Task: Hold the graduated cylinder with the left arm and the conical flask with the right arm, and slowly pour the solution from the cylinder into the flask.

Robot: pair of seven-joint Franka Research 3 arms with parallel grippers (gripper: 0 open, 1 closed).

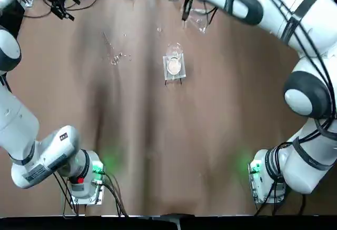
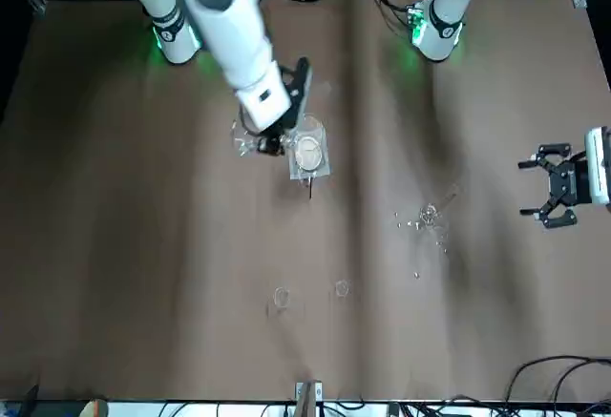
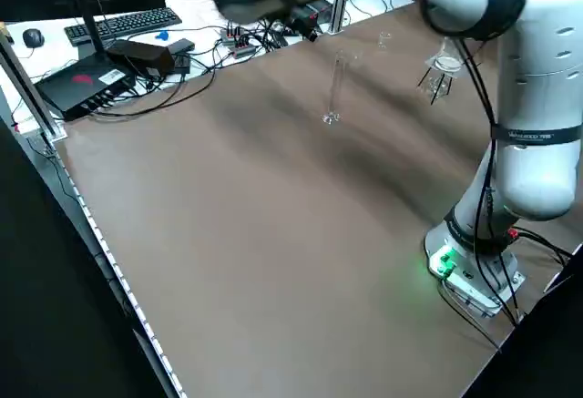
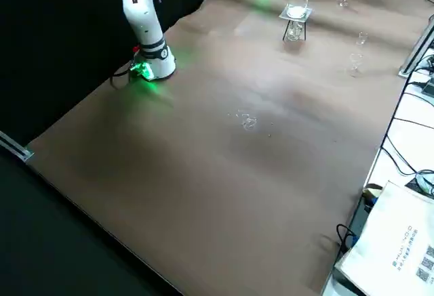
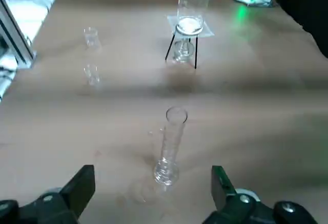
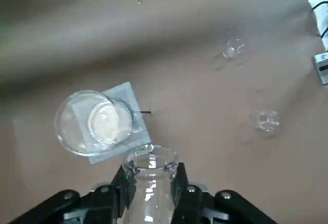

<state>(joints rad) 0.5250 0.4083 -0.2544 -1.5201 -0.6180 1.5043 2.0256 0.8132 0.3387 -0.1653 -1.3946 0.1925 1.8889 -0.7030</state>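
Cylinder (image 5: 169, 147) stands upright, centre of the left wrist frame, straight ahead of the released left end effector (image 5: 151, 196); right end effector (image 6: 149, 183) grasps the flask (image 6: 149, 183).

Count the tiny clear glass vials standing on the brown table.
2: one tiny clear glass vial and a second beside it, both near the far table edge. Others may be hidden.
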